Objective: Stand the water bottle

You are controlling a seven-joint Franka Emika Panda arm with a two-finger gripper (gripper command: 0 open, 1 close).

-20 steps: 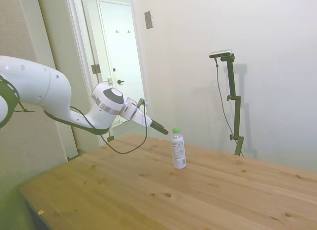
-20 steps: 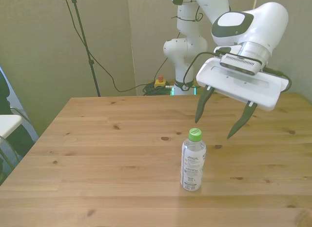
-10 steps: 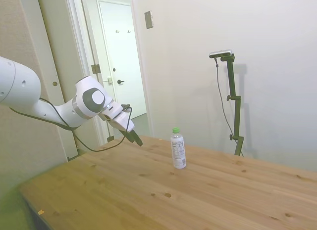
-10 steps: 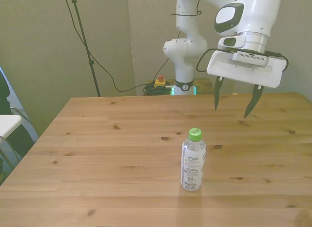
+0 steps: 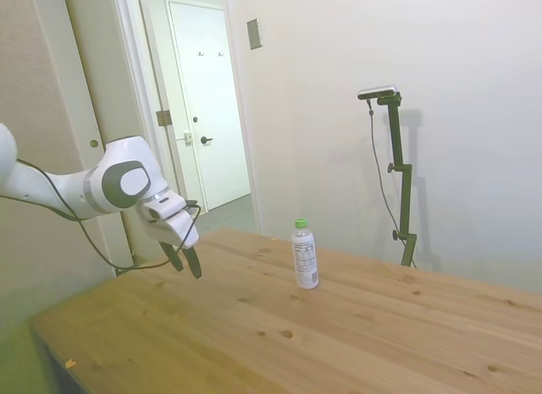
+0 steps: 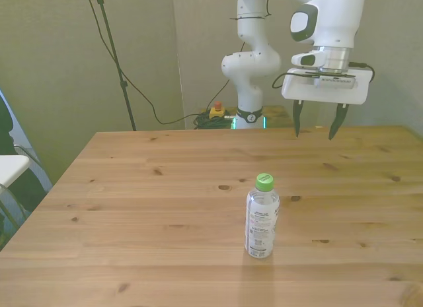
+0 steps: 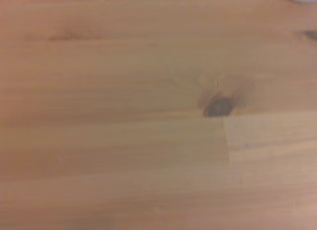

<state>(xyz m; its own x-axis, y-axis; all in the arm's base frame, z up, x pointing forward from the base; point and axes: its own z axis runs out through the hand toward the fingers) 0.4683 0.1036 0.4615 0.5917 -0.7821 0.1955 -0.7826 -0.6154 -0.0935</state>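
The water bottle (image 6: 262, 216) (image 5: 305, 254), clear plastic with a green cap and a white printed label, stands upright on the wooden table (image 6: 145, 208). My gripper (image 6: 314, 127) (image 5: 185, 264) hangs open and empty above the table's far edge, toward the front view's right, well away from the bottle. Its two dark fingers point down at the wood. The wrist view holds blurred table planks with dark knots and the edge of a whitish object at the top right corner.
A black stand with a trailing cable (image 6: 115, 63) rises behind the table at the front view's left. A white door (image 5: 207, 114) is set in the far wall in the side view. A white object (image 6: 10, 168) sits past the table's left edge.
The open gripper has drawn back from just above and behind the bottle to the table's far edge and turned to point straight down. The bottle has stayed upright in place.
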